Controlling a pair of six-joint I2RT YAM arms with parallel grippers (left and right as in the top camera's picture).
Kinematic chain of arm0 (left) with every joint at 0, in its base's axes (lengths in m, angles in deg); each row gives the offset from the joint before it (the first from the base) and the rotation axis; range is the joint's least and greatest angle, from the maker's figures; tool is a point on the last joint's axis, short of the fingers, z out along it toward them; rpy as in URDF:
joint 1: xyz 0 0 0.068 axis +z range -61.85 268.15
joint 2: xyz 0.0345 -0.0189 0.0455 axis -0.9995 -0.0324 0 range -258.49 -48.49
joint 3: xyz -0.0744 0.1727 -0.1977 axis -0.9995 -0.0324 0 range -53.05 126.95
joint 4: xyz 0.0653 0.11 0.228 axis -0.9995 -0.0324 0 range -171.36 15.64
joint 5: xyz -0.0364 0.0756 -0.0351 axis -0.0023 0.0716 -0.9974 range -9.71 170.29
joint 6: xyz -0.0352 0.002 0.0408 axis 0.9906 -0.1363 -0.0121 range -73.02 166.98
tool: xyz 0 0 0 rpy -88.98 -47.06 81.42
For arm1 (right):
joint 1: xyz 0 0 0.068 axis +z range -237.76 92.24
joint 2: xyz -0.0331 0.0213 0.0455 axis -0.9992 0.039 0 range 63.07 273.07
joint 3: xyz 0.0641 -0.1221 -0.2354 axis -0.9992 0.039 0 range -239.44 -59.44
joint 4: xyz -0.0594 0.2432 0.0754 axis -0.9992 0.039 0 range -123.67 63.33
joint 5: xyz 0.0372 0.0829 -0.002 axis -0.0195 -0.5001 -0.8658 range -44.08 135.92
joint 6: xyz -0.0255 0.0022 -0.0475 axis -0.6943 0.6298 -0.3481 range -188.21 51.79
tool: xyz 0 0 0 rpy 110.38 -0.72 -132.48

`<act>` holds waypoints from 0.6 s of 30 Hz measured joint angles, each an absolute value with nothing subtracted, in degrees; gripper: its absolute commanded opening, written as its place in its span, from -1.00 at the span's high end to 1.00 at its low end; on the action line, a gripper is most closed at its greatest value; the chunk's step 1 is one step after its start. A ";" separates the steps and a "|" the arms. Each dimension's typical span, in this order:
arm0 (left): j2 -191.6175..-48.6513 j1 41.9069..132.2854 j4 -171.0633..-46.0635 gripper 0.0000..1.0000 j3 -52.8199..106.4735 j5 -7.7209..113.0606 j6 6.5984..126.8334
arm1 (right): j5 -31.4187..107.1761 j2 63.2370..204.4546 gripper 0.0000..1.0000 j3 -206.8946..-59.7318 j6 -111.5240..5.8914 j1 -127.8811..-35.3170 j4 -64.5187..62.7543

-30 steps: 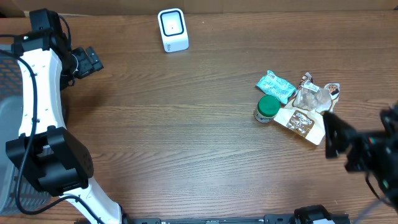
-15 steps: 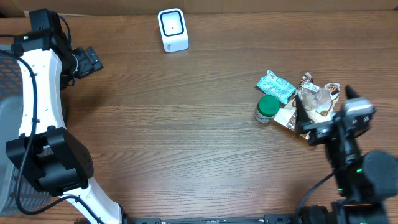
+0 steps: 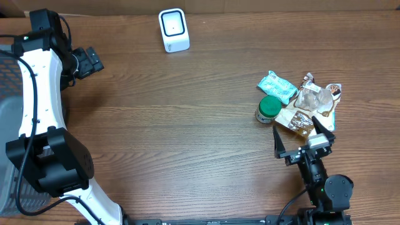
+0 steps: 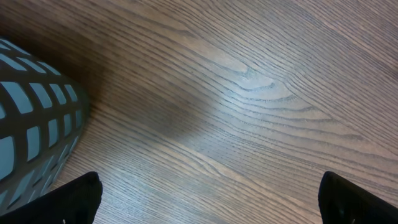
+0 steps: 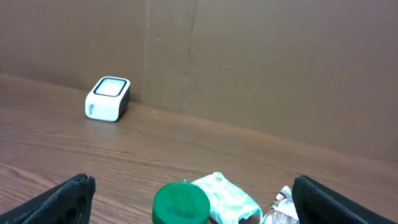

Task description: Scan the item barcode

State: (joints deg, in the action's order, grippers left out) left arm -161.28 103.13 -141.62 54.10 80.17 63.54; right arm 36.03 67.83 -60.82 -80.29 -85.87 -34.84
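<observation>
The items lie in a small pile at the right of the table: a green-lidded jar (image 3: pixel 269 108), a teal packet (image 3: pixel 277 86), a brown packet (image 3: pixel 299 122) and a clear crinkled wrapper (image 3: pixel 314 97). The white barcode scanner (image 3: pixel 173 29) stands at the far edge. My right gripper (image 3: pixel 300 137) hovers open just on the near side of the pile. Its wrist view looks over the green lid (image 5: pixel 180 204) and teal packet (image 5: pixel 227 198) toward the scanner (image 5: pixel 107 98). My left gripper (image 3: pixel 87 62) is open at the far left, with only bare wood between its fingertips (image 4: pixel 68 202).
A grey mesh basket (image 3: pixel 9 119) sits on the table's left side, and its wall (image 4: pixel 31 118) shows close beside the left gripper. A brown cardboard wall (image 5: pixel 249 62) backs the table behind the scanner.
My right arm has swung in from the right edge and now sits lower, on the near side of the item pile, facing the scanner. The left arm has not moved.
</observation>
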 measured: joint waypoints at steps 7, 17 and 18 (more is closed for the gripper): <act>-161.28 103.13 -141.64 -0.99 54.10 80.14 63.54 | 35.77 63.91 -1.00 -60.52 -80.01 -85.85 -29.64; -161.28 103.13 -141.64 -0.99 54.10 80.14 63.54 | 35.70 63.91 -1.00 -60.52 -77.82 -85.85 -29.59; -161.28 103.13 -141.62 -0.99 54.10 80.14 63.54 | 35.66 63.91 -1.00 -60.52 -77.76 -85.85 -29.61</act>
